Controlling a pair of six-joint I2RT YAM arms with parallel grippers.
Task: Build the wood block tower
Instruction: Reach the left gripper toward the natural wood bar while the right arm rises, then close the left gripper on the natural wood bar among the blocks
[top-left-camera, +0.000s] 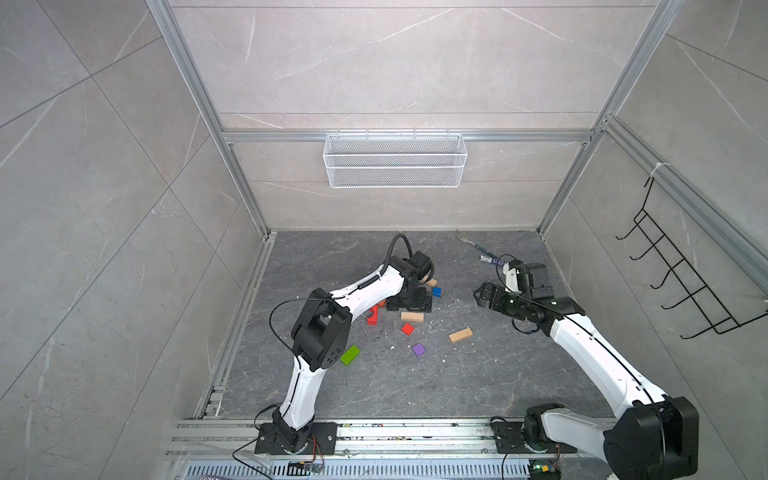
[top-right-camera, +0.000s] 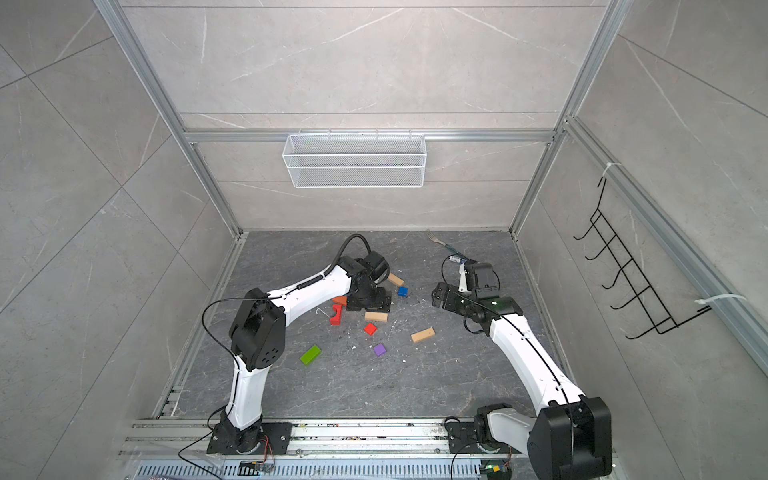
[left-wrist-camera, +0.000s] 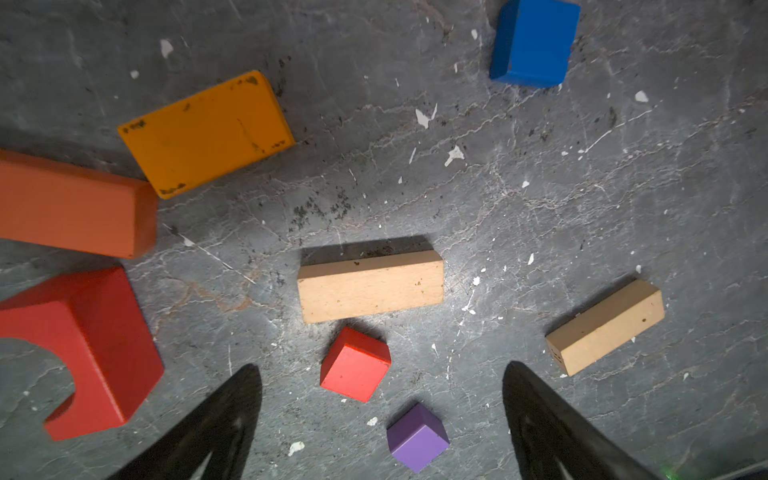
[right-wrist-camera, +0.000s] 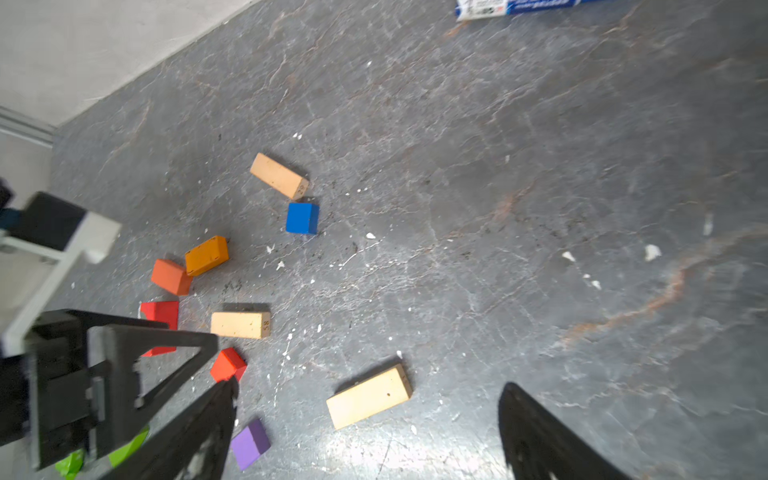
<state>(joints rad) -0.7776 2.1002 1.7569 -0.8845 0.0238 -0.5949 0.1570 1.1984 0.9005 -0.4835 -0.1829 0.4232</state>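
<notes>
Loose wood blocks (left-wrist-camera: 370, 286) on grey tabletop (top-left-camera: 415, 386)

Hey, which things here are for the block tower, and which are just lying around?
For the tower: three tan bars, two orange bars, green bar, red arch, red cube, blue cube, purple cube.
Just lying about: fork, blue pen, wire basket on the back wall.

Fork (top-left-camera: 467, 241) lies beside blue marker (top-left-camera: 493, 260); mesh basket (top-left-camera: 395, 160) hangs above.

Scattered singly on the grey bench (left-wrist-camera: 540, 187): three tan plain-wood bars (left-wrist-camera: 370, 286), orange bar (left-wrist-camera: 205, 133), red-orange bar (left-wrist-camera: 70, 203), red arch (left-wrist-camera: 95, 332), red cube (left-wrist-camera: 355, 365), purple cube (left-wrist-camera: 417, 436), blue cube (left-wrist-camera: 534, 41). Green bar (top-left-camera: 350, 354) lies apart from the rest.
</notes>
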